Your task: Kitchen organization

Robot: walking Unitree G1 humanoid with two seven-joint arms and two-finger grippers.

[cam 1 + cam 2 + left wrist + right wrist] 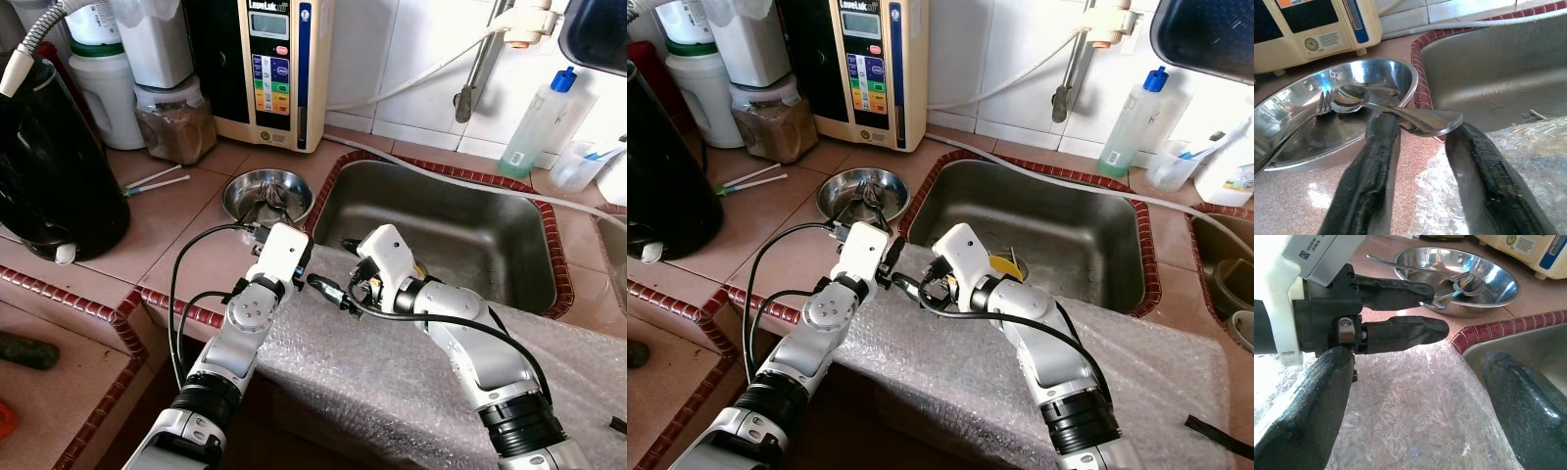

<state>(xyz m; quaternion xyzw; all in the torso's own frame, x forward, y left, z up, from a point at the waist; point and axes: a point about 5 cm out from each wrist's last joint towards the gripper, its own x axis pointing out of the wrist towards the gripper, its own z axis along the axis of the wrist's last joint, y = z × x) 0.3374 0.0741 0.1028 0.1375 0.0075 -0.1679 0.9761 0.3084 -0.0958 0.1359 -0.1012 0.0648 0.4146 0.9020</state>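
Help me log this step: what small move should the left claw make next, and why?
Probably pull back a little. The left claw is open, and the spoon rests with its head in the steel bowl beside a fork, handle over the rim.

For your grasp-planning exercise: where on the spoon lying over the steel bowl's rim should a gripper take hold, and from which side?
Grip the spoon by its broad handle end, which juts out past the bowl rim toward the sink. Come from the robot's side, fingers straddling the handle, as the left gripper does now; the scoop lies inside beside a fork.
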